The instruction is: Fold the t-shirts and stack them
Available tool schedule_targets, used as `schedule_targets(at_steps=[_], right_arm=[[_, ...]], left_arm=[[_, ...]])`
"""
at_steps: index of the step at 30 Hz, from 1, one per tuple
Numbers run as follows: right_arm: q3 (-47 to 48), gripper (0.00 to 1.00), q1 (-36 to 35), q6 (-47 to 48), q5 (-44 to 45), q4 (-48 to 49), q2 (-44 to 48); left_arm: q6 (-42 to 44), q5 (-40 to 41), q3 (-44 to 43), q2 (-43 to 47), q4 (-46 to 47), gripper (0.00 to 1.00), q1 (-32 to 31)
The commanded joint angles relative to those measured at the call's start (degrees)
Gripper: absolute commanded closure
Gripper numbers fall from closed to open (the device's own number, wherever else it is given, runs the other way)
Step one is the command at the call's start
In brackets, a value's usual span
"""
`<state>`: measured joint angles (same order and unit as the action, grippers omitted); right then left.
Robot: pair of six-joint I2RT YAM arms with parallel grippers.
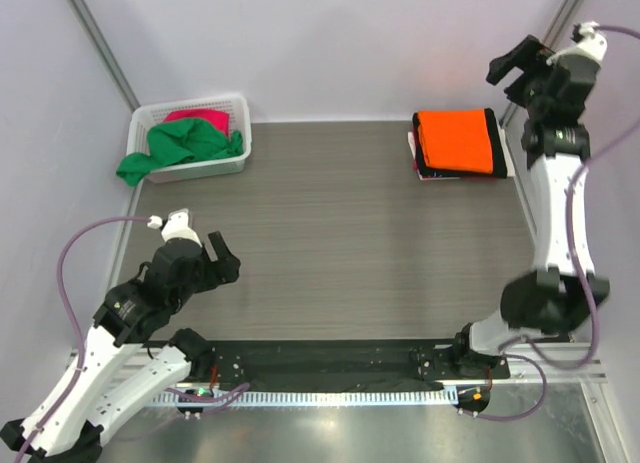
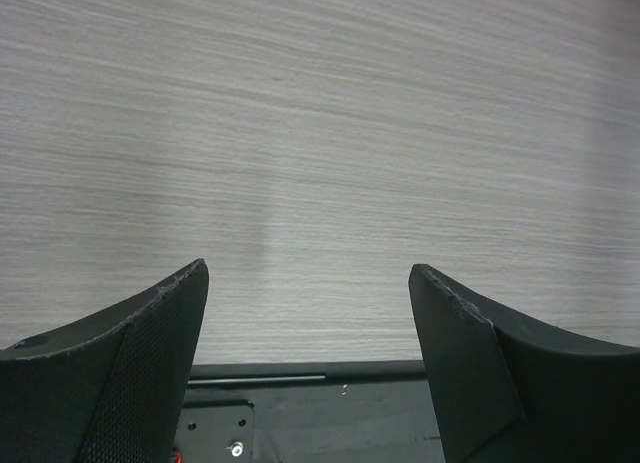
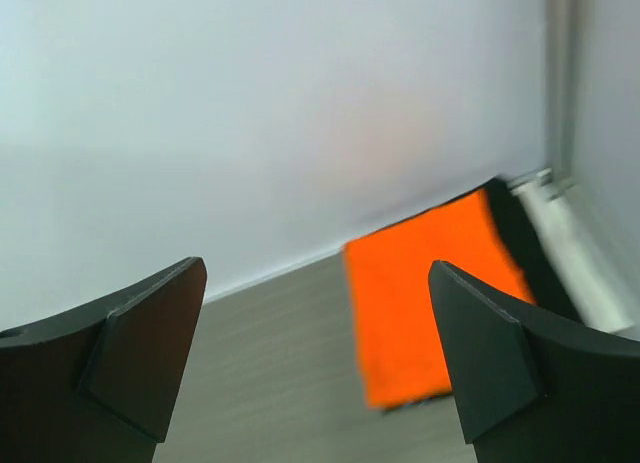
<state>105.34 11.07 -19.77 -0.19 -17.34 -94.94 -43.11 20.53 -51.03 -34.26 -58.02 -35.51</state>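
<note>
green tee [image 1: 185, 143] in basket [image 1: 205, 167], far-left, ahead of L grip [image 1: 224, 258] (wide, empty) | L arm nearer | R grip [image 1: 512, 63] wide, prob above orange tee [image 1: 458, 141]

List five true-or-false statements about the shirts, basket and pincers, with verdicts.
1. The orange shirt lies folded on the black shirt. True.
2. The green shirt lies flat on the table. False: it is bunched in the basket, spilling over the rim.
3. The left pincer is open and empty. True.
4. The right pincer grips the orange shirt. False: it is open, clear of it.
5. The pink shirt is in the basket. True.
</note>
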Motion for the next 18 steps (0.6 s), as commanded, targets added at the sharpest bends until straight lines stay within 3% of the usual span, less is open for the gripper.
schedule_targets(at_steps=[1, 5, 9, 13, 18], right_arm=[[-18.19, 0.00, -0.35, -14.98, -15.24, 3.61, 13.08], [-43.48, 0.00, -0.79, -25.90, -30.71, 9.51, 28.55], [-56.69, 0.00, -5.00, -27.60, -33.82, 6.29, 41.30], [-63.75, 0.00, -7.90, -27.60, -34.27, -1.10, 55.52], [-70.70, 0.00, -10.02, -29.09, -31.20, -9.80, 64.69]], left_arm=[[0.75, -0.31, 0.40, 2.79, 3.87, 0.18, 0.17], [1.28, -1.37, 0.84, 6.39, 4.84, 0.16, 0.09], [0.66, 0.03, 2.07, 9.47, 5.81, 0.14, 0.09], [0.22, 0.91, 2.07, 10.09, 5.55, 0.13, 0.09], [-0.39, 2.05, 1.81, 8.77, 4.67, 0.12, 0.09]])
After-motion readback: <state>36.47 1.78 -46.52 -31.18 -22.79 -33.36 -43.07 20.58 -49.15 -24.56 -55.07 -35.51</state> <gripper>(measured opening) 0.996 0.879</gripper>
